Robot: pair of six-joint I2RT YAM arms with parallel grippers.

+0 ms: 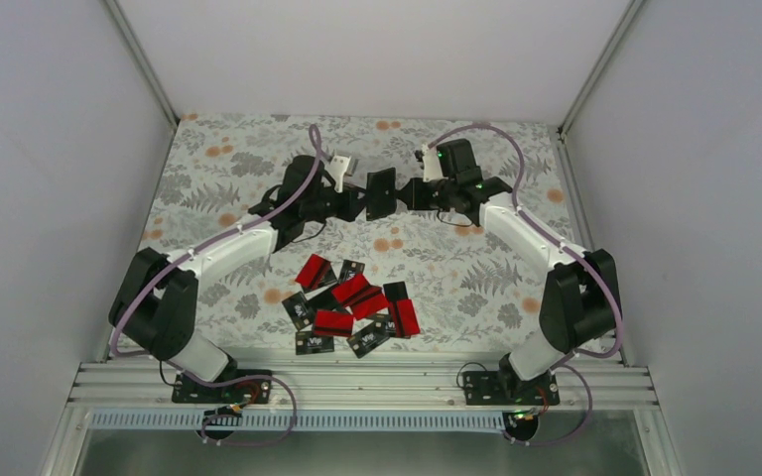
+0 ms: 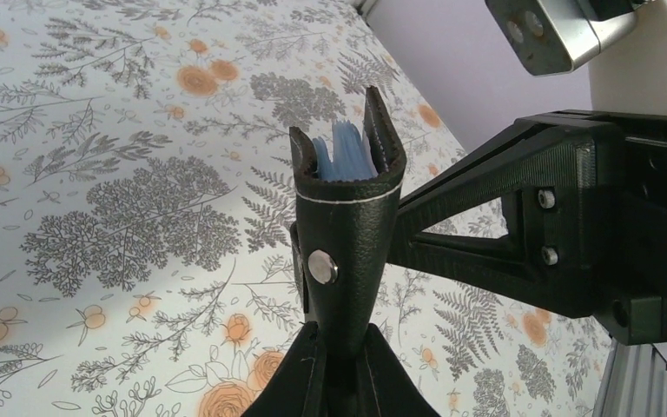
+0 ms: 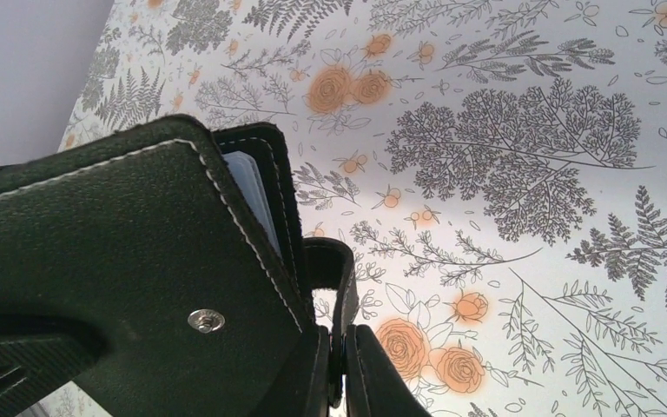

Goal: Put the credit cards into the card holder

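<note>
Up off the desk (image 1: pixel 238 169) at the far middle, card holder (image 1: pixel 381 193) clamped between both arms: left fingers (image 1: pixel 354 203) clenched on one side, right fingers (image 1: pixel 409 193) pinched shut on the opposite edge, mouth gaping a little on blue-grey pockets (image 2: pixel 343 156). Best to hold the right clamp firm and open the left fingers, letting go of that side without twisting. Down near the bases, credit cards (image 1: pixel 352 307) heaped on the desk, well apart from both sets of fingers.
</note>
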